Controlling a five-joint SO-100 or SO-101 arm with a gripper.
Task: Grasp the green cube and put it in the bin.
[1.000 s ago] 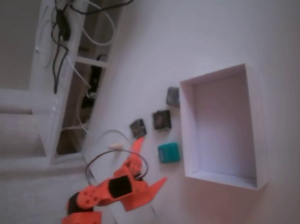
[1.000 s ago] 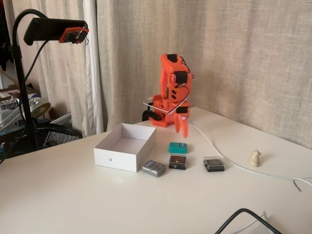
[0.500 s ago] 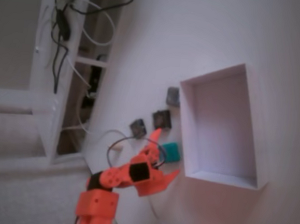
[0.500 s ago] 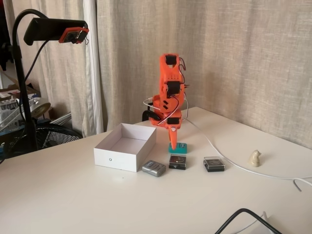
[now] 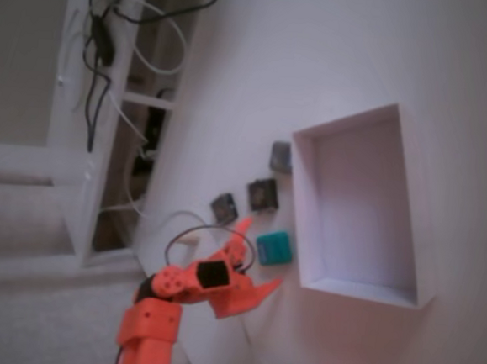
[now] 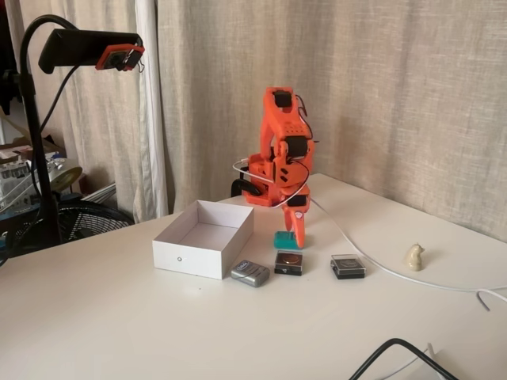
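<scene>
The green cube [image 5: 275,247] lies on the white table just outside the bin's [image 5: 301,205] long wall. In the side-on fixed view the cube [image 6: 282,240] is partly covered by the orange arm's lower finger. My gripper [image 5: 261,253] is open, its two pointed fingers spread wide, with one tip near the middle dark block and the other near the bin's corner. In that side-on fixed view the gripper [image 6: 298,234] points down at the cube's right end, close to the table. I cannot tell whether a finger touches the cube. The bin [image 6: 201,258] is empty.
Three dark blocks [image 6: 251,273] [image 6: 288,262] [image 6: 348,266] lie in a row in front of the cube. A small white figurine [image 6: 414,256] and a white cable [image 6: 358,247] lie to the right. A camera on a black stand [image 6: 87,47] rises at left, and a black cable [image 6: 396,348] lies near the front.
The arm swung in over the cube, then shifted slightly right in the side-on view. Its fingers stay spread, and the cube has not moved.
</scene>
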